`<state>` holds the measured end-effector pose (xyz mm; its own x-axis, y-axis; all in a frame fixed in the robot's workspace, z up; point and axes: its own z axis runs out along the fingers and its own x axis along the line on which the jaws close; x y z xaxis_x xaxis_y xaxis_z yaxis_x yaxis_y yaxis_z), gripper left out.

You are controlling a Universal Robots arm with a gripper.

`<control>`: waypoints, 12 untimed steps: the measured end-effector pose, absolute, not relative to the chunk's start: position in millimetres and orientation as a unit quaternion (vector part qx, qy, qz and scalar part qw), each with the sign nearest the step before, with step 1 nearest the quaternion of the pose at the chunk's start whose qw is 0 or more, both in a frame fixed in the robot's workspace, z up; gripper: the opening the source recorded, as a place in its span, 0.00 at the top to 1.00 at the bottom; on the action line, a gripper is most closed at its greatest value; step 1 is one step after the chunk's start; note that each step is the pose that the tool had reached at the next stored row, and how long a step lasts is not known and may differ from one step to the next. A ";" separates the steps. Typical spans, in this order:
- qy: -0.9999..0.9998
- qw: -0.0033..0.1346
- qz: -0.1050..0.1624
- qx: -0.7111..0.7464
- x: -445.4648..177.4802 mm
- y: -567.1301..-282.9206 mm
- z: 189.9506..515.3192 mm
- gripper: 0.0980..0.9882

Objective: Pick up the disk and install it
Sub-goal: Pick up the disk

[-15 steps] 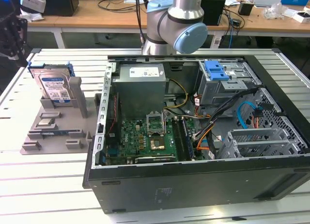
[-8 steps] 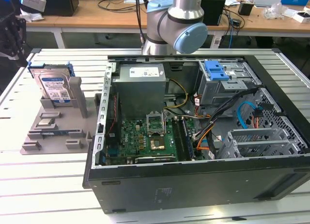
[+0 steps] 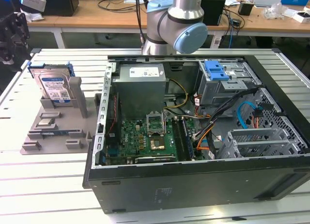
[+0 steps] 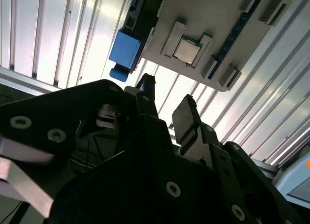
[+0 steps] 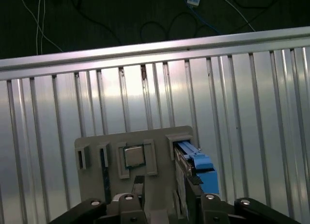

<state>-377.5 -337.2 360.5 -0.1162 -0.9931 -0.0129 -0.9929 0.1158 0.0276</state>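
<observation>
Grey fixture tray [image 3: 57,136] on the slatted desk [image 3: 48,185] beside an open computer case [image 3: 169,185] housing motherboard [image 3: 138,134], power supply [image 3: 140,90] and drive cage [image 3: 232,88]. The disk [image 3: 54,87] stands on edge in the tray's slot, near a processor chip [image 5: 134,156]. End effector [image 4: 164,105] above the tray: fingers [image 4: 184,120] parted, gripping nothing.

holder [image 3: 58,129] on table [image 3: 43,180], at the exterior view's left of computer case [image 3: 160,185], disk [image 3: 54,86] upright in holder
</observation>
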 end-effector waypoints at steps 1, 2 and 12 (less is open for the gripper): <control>-0.747 0.004 -0.015 0.665 -377.5 -337.2 360.5 0.50; -0.747 0.004 -0.015 0.665 -377.5 -337.2 360.5 0.50; -0.747 0.004 -0.015 0.665 -373.0 -308.9 360.2 0.50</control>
